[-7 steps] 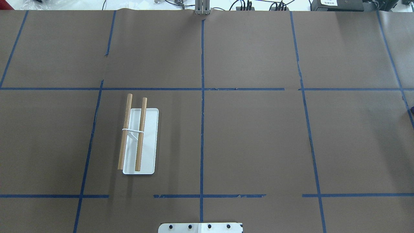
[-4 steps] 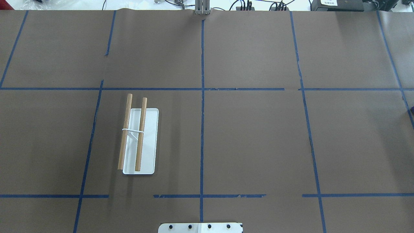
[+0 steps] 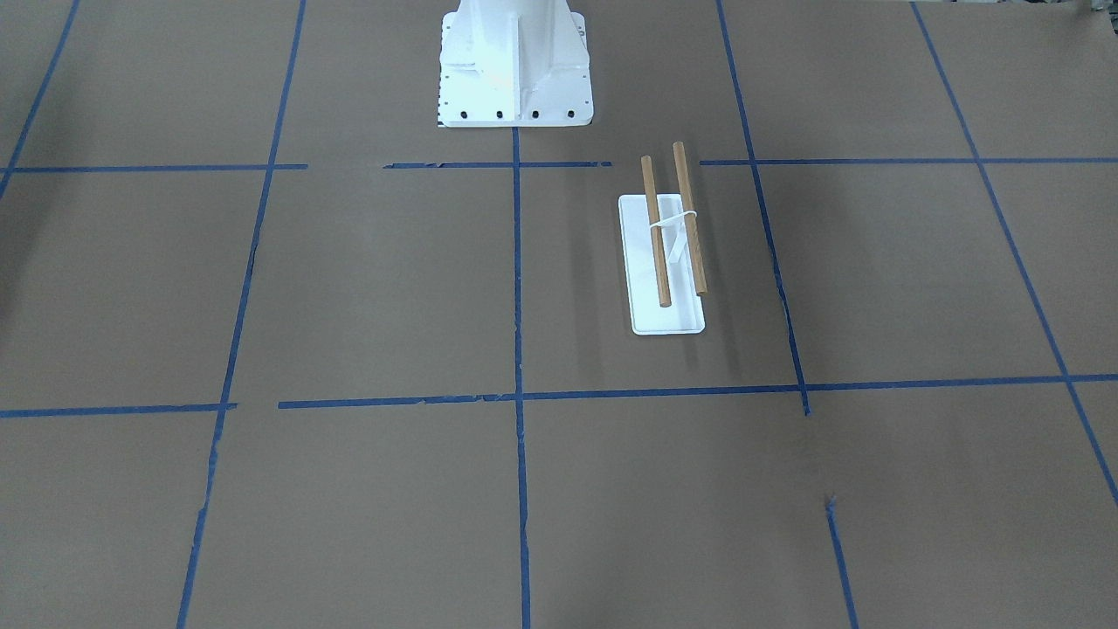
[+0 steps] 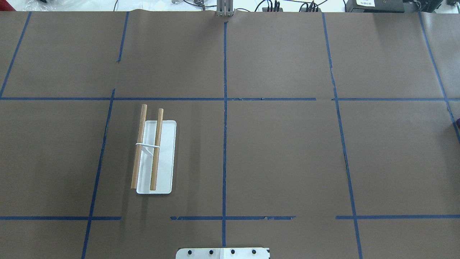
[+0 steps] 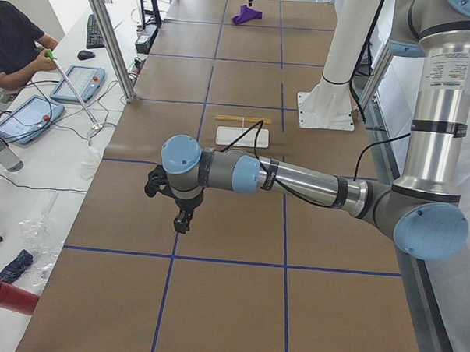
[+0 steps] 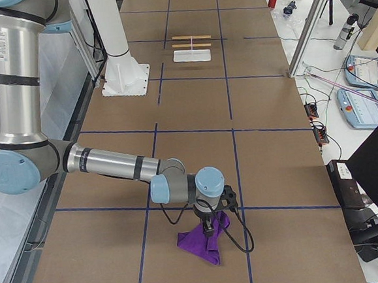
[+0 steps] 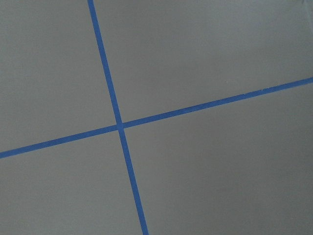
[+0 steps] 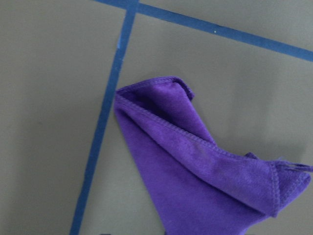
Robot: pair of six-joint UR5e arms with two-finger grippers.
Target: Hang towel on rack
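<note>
The rack [image 4: 154, 155] stands left of the table's middle, with a white flat base and two bare brown rods; it also shows in the front-facing view [image 3: 665, 253]. The purple towel [image 6: 200, 244] lies crumpled at the table's far right end, and fills the right wrist view [image 8: 205, 166]. My right gripper [image 6: 208, 232] points down right at the towel; I cannot tell whether it is open or shut. My left gripper [image 5: 182, 223] hangs over bare table near the left end, far from the rack; I cannot tell whether it is open or shut.
The white robot pedestal [image 3: 515, 65] is bolted at the table's near middle. Blue tape lines [image 7: 117, 125] grid the brown table cover. An operator [image 5: 14, 42] sits beside the table's far long side, with tablets and cables on a side bench.
</note>
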